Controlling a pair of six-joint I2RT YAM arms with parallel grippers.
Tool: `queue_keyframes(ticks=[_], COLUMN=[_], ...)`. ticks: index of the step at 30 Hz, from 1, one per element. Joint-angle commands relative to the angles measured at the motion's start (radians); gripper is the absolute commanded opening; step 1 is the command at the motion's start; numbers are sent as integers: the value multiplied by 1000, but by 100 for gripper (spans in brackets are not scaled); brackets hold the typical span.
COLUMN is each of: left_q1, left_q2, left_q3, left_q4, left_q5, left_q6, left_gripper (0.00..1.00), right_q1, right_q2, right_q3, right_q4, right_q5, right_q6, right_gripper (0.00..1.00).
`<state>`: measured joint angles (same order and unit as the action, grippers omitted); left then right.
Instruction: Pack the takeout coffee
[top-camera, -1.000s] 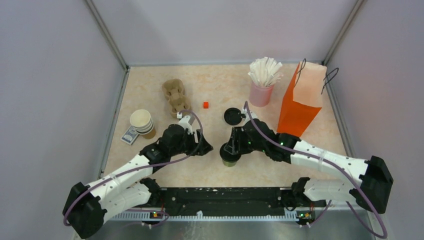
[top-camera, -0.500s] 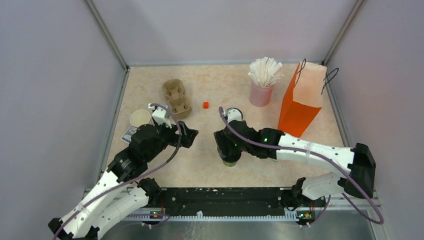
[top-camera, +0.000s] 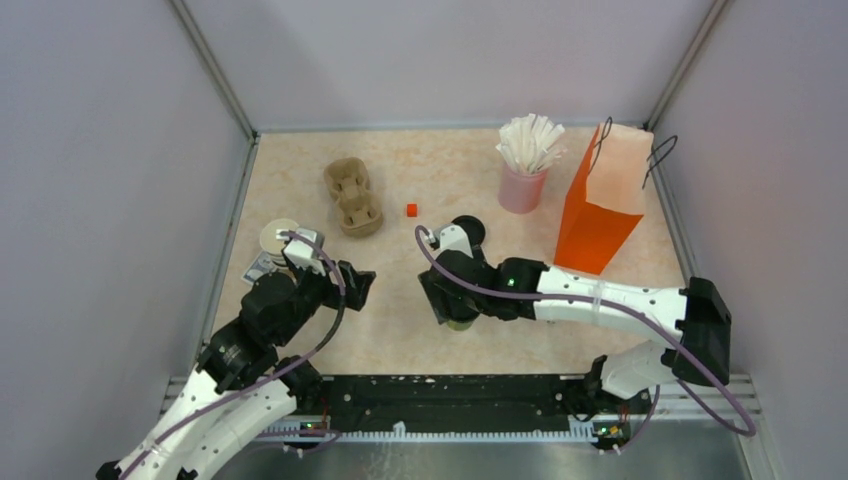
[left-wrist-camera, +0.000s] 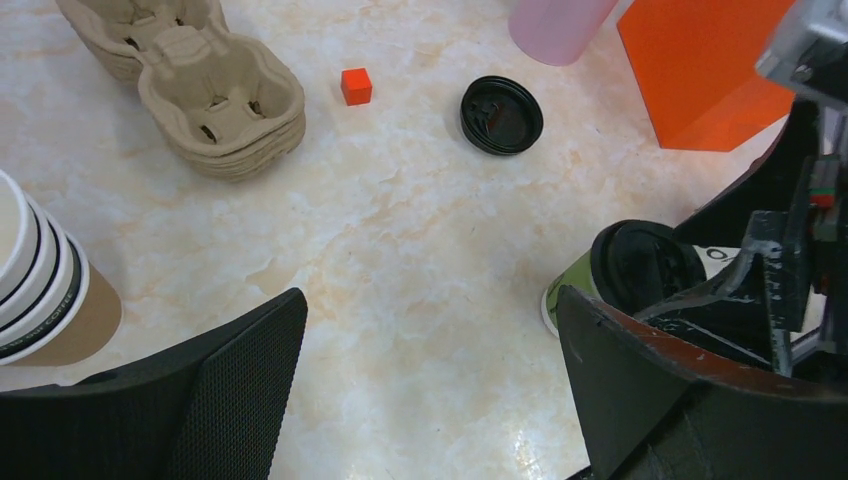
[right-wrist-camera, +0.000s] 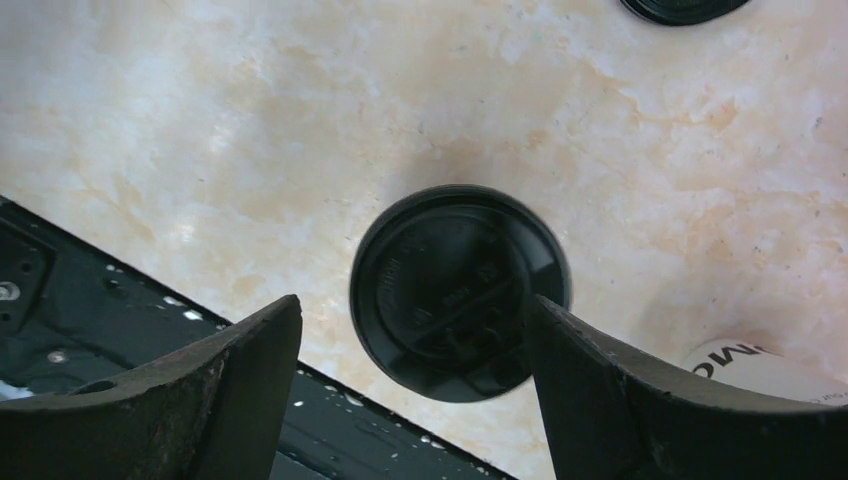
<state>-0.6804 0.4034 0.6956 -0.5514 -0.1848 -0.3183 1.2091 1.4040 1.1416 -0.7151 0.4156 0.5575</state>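
The takeout coffee (top-camera: 461, 322) is a small olive cup with a black lid (right-wrist-camera: 460, 290), standing near the table's front edge. It is mostly hidden under the right arm in the top view. In the left wrist view the cup (left-wrist-camera: 572, 287) stands upright at the right. My right gripper (right-wrist-camera: 415, 310) hangs open just over the lid, one finger on each side. I cannot tell whether its right finger touches the lid. My left gripper (left-wrist-camera: 430, 320) is open over bare table, left of the cup and apart from it. The orange bag (top-camera: 600, 210) stands upright at the back right.
A spare black lid (top-camera: 465, 232) lies flat behind the cup. Beside the bag stands a pink cup of straws (top-camera: 523, 185). A cardboard cup carrier (top-camera: 353, 197) and a red cube (top-camera: 411, 210) sit mid-table. A stack of lidless cups (top-camera: 278, 237) stands left, behind the left gripper.
Both grippers have opened wider. The left arm has drawn back to the left, away from the cup. The right wrist has turned, with its gripper still over the lid.
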Motion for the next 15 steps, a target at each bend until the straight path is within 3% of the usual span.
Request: queue_keyframes(ticks=[1,15], left_q1=[4,4], left_q2=[-10,-42], left_q3=[-16,-31], left_q4=[27,31], left_q5=[-20,-26], left_q6=[22,22], left_gripper=[99,99], right_q1=[20,18], right_q2=[-26,10], right_q3=[90,36], right_q4=[23,35], right_q5=[-22,41], right_q6=[6,-37], right_gripper=[80,93])
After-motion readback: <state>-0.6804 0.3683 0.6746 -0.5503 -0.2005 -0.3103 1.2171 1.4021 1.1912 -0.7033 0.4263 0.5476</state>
